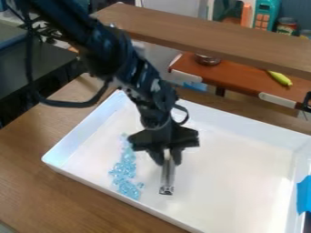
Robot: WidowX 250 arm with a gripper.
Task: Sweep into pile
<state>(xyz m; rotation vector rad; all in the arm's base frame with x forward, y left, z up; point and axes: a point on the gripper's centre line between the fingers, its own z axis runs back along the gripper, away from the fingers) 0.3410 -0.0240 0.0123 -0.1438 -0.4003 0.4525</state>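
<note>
Black gripper just below the frame's centre, clamped on a grey tool, blue beads lie lower left, in white tray.

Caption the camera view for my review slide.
Black gripper holding a narrow tool beside a loose band of light-blue pieces in a white tray.

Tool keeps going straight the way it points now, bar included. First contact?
Likely the floor of the white tray, bar end first; the tool points down at it. Contact may already exist, depth unclear. Blue beads lie beside that line.
</note>
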